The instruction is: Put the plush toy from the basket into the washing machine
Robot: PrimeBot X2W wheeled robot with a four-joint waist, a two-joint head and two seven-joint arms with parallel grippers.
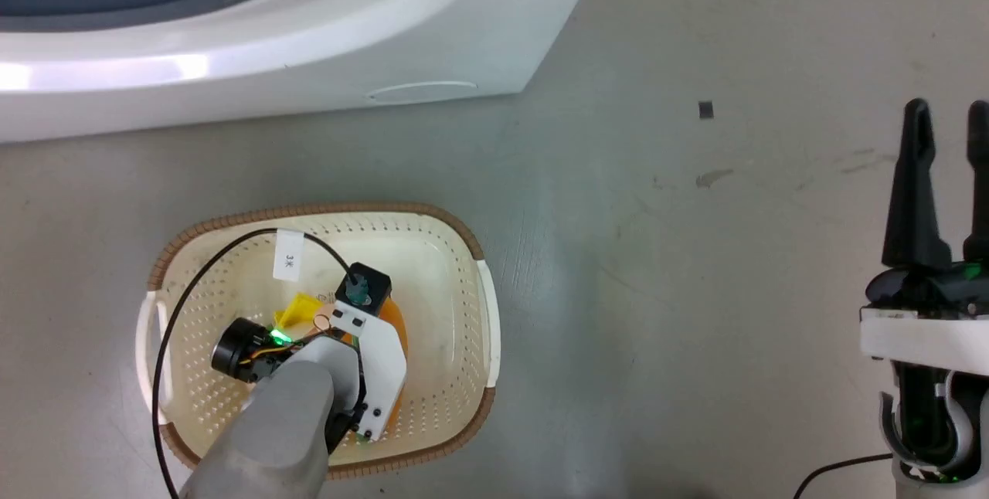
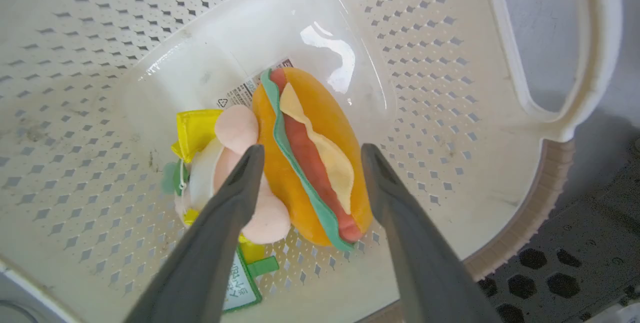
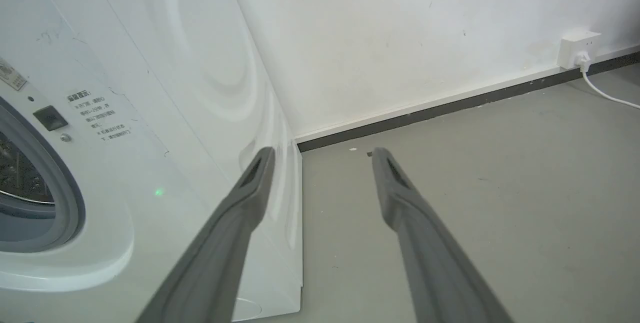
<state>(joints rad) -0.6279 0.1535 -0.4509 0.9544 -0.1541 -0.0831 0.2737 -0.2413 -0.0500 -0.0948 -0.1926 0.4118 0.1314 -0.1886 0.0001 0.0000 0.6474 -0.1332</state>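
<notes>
The plush toy [image 2: 310, 158], an orange hot-dog body with a pinkish-beige head and yellow and green parts, lies on the bottom of the cream perforated basket [image 2: 450, 63]. My left gripper [image 2: 309, 155] is open, its two fingers straddling the toy's orange body, one finger between body and head. From the head view, the left arm reaches down into the basket [image 1: 433, 244] and covers most of the toy [image 1: 300, 312]. My right gripper [image 1: 946, 124] hovers open over the floor at the right. The white washing machine [image 1: 309, 43] stands behind the basket, its grey gasket [image 3: 60, 193] visible.
A black cable [image 1: 166, 344] loops over the basket's left side. The grey floor [image 1: 680, 267] stretches between basket and right arm. A wall socket with a white cord [image 3: 580, 50] sits on the wall beside the machine.
</notes>
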